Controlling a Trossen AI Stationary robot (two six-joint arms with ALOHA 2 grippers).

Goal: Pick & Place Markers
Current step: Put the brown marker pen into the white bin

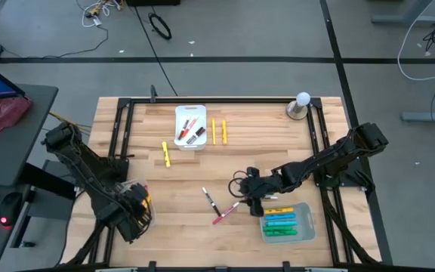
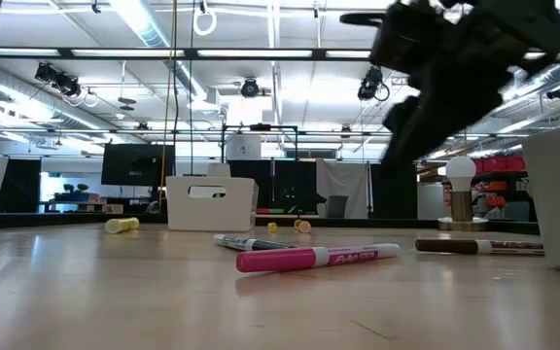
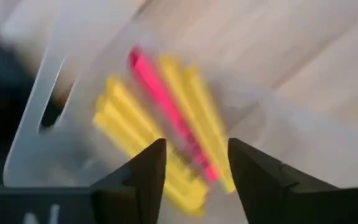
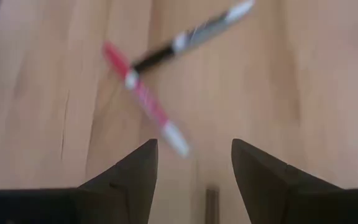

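A pink marker (image 1: 225, 212) and a black-and-white marker (image 1: 209, 198) lie on the wooden table, touching at one end; both also show in the right wrist view, the pink one (image 4: 143, 98) and the black-and-white one (image 4: 194, 34). My right gripper (image 1: 245, 196) hovers open and empty just right of them (image 4: 194, 146). A dark marker (image 4: 211, 204) lies on the table below its fingers. My left gripper (image 1: 136, 205) is open and empty (image 3: 194, 146) above a clear tray holding yellow markers (image 3: 126, 118) and a pink one (image 3: 166, 99). Three yellow markers (image 1: 166, 155) (image 1: 214, 131) (image 1: 223, 131) lie loose on the table.
A white tray (image 1: 190, 113) at the far middle holds red and dark markers. A clear tray (image 1: 308, 227) at the near right holds yellow, blue and green markers. A lamp bulb on a stand (image 1: 301, 104) is at the far right. A black frame rail (image 1: 119, 128) borders the table.
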